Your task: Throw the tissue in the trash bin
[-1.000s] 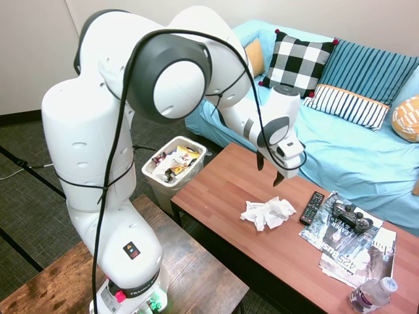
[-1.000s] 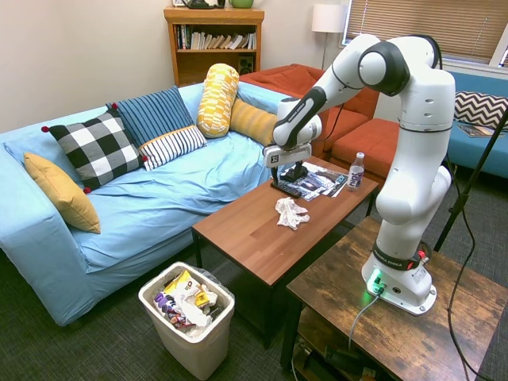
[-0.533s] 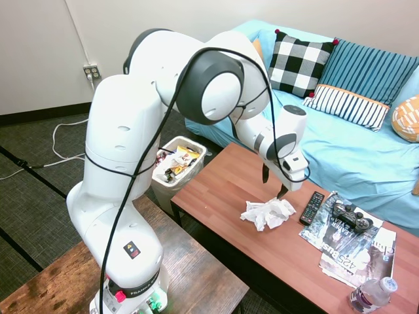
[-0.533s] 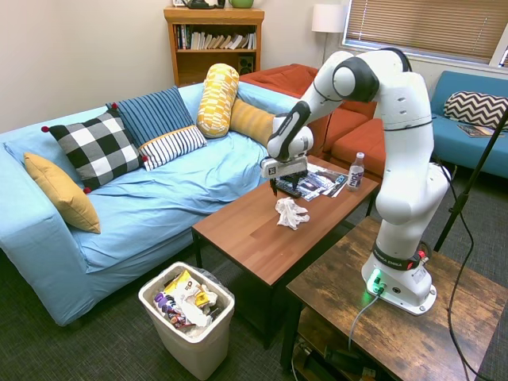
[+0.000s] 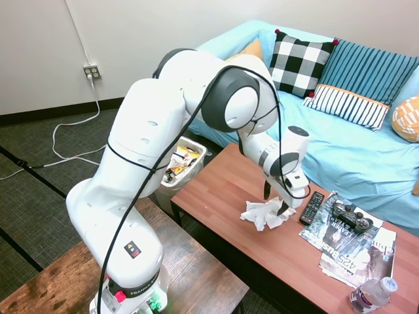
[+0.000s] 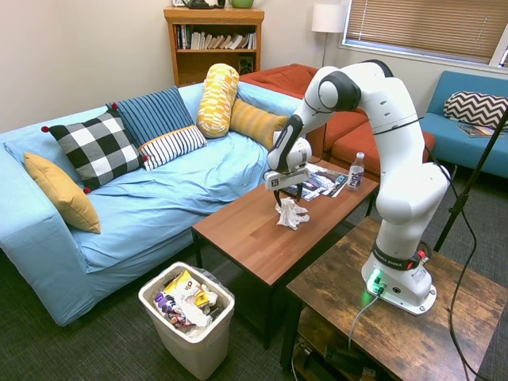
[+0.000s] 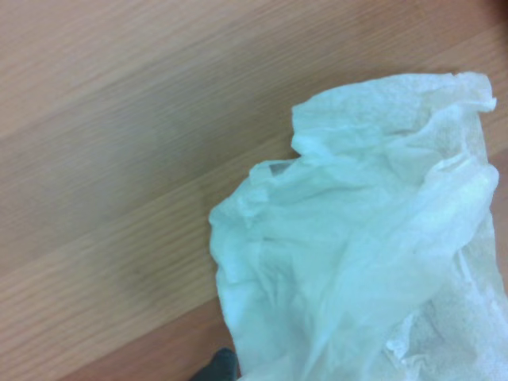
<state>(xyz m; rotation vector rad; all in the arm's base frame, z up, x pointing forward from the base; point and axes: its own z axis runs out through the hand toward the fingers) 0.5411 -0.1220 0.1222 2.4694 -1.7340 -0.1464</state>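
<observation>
The tissue [image 5: 263, 214], a white crumpled wad, lies on the red-brown coffee table [image 5: 222, 183] near its middle. My gripper [image 5: 275, 201] stands right over the wad's far end, open, with a dark finger on either side of the paper's top. From the other side the gripper [image 6: 286, 198] is just above the tissue [image 6: 292, 213]. Up close, the tissue [image 7: 365, 238] fills the lower right of the wrist view over wood grain. The off-white trash bin [image 6: 198, 353] stands on the carpet past the table's end, full of wrappers; the arm partly hides the trash bin [image 5: 193, 169].
A black remote [image 5: 311, 208], a game controller [image 5: 349, 216] and magazines [image 5: 350, 252] lie on the table beyond the tissue, with a water bottle [image 5: 371, 294] at its corner. A blue sofa [image 5: 366, 150] with cushions runs along the table's far side.
The arm has swung over the table and lowered; the gripper has come down from above the table to the tissue's top. The tissue has not moved.
</observation>
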